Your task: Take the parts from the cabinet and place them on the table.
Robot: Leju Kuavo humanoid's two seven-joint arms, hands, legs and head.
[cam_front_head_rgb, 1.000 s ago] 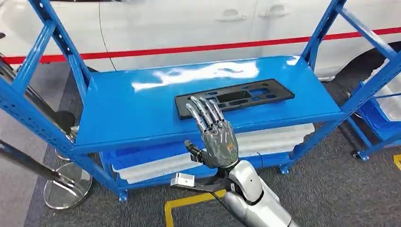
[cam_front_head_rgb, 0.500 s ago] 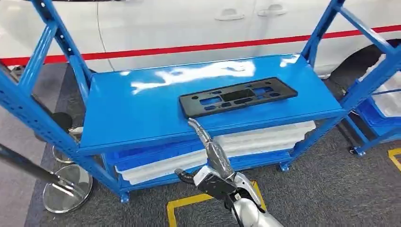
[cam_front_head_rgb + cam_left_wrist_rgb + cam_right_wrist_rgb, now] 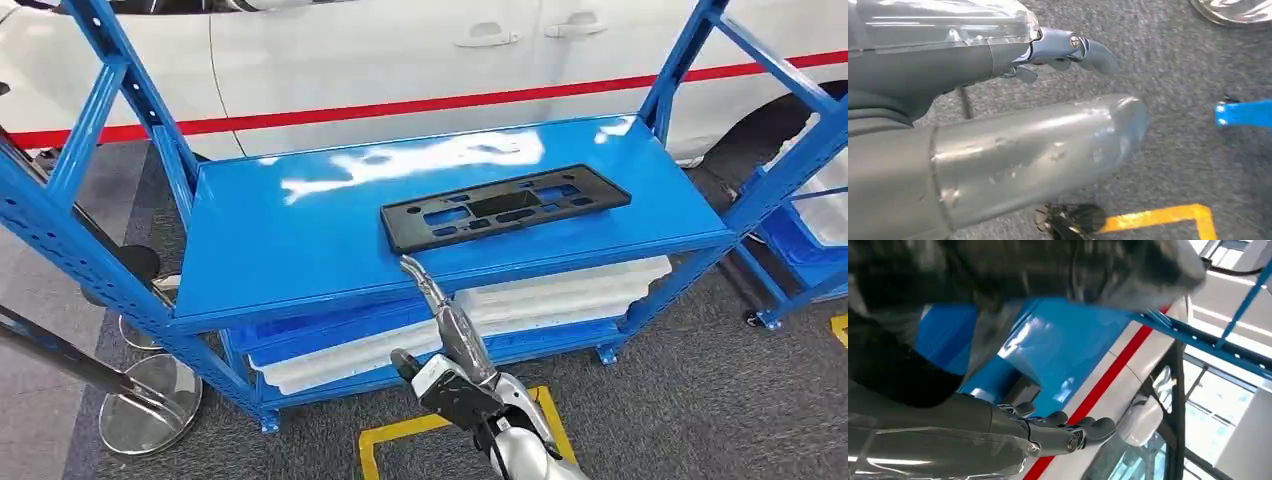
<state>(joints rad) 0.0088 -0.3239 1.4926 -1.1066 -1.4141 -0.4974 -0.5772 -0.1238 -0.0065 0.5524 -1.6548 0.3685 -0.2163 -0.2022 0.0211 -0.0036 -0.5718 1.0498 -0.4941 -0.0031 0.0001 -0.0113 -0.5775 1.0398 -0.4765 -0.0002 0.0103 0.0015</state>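
Observation:
A flat black plastic part [image 3: 503,207] with several cut-outs lies on the top shelf of the blue cabinet [image 3: 290,240], right of centre. My right hand [image 3: 450,325] is in front of the shelf's front edge, turned edge-on, fingers stretched out towards the part and holding nothing. Its fingertips [image 3: 410,264] stop just short of the part's near left corner. In the right wrist view the right hand [image 3: 1013,430] has its fingers extended beside the blue shelf. My left hand [image 3: 998,135] hangs over the grey carpet, fingers apart, with nothing in it.
White trays [image 3: 560,290] sit on the cabinet's lower shelf. A white car with a red stripe [image 3: 400,50] stands behind it. Another blue rack [image 3: 800,230] is at the right. A steel post base [image 3: 150,405] and yellow floor tape [image 3: 400,435] lie on the carpet.
My right hand has turned edge-on. The camera has shifted slightly; the part has not moved.

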